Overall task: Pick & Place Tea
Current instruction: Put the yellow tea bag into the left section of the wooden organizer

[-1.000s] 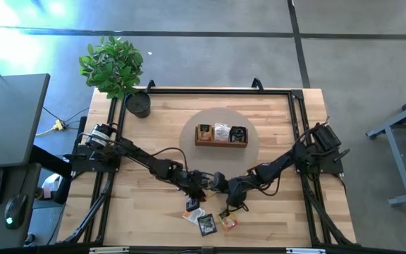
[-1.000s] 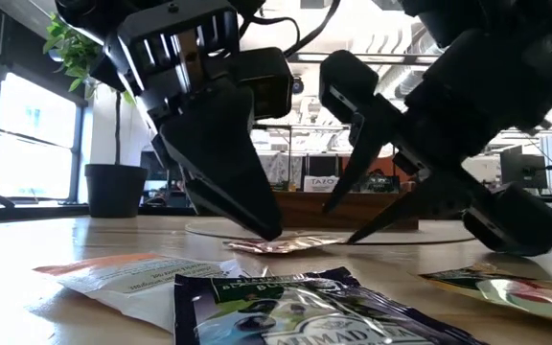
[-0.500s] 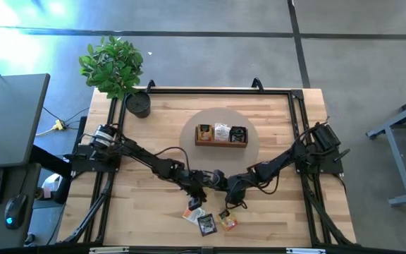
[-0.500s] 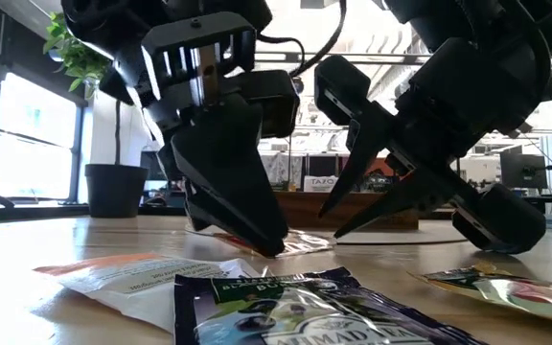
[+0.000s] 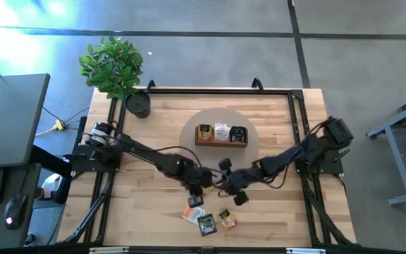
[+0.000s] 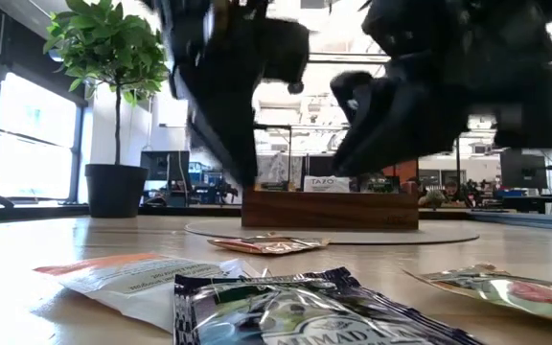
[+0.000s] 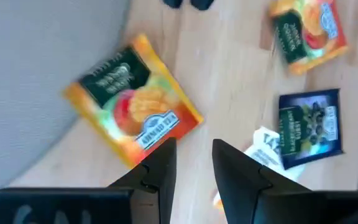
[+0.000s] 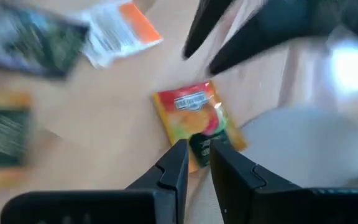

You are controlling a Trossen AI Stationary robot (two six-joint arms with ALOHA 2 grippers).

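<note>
Two grippers meet over the middle of the table, just near of the round grey mat (image 5: pixel 189 137). The left gripper (image 7: pixel 194 146) and the right gripper (image 8: pixel 197 148) each show their fingers slightly parted with nothing between them, so both are released. An orange-and-yellow tea packet (image 6: pixel 271 245) lies flat on the wood beneath them, at the mat's near edge, with both grippers raised clear of it. Three more packets lie closer to the near edge: a white-and-orange packet (image 5: pixel 192 212) on the left, a black packet (image 5: pixel 206 224) in the middle and a yellow packet (image 5: pixel 227 221) on the right. On the mat farther back sits the wooden tray (image 5: pixel 220 144), with packets standing in its compartments.
</note>
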